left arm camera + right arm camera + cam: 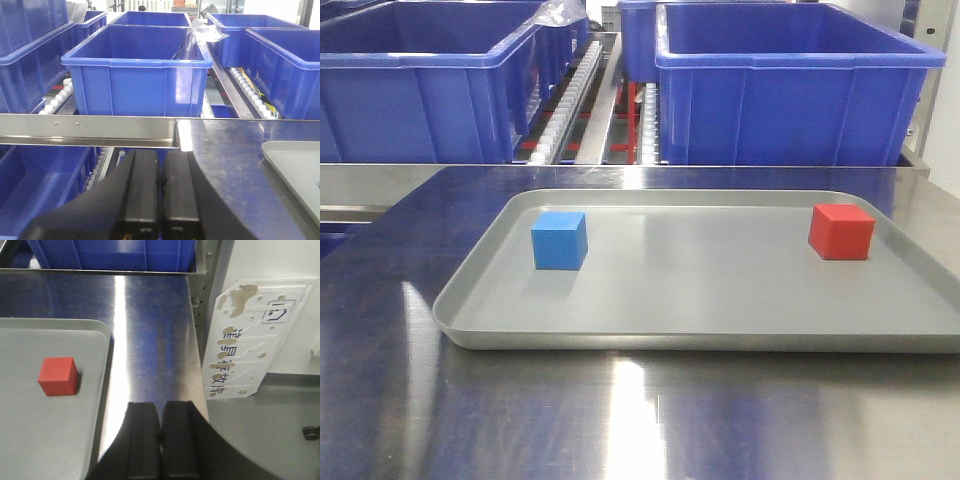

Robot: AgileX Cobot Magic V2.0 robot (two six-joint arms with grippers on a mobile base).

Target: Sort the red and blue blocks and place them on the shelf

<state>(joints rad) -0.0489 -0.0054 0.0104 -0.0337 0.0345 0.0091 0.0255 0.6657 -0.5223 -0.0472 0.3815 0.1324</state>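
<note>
A gray tray is lying on the shiny worktop. Big blue bins are sitting behind the tray. A white sign is lying right of the tray.

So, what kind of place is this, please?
Probably a warehouse or factory sorting station. Large blue plastic bins sit on roller racks, and in front of them is a stainless steel table with a grey tray on it.
</note>
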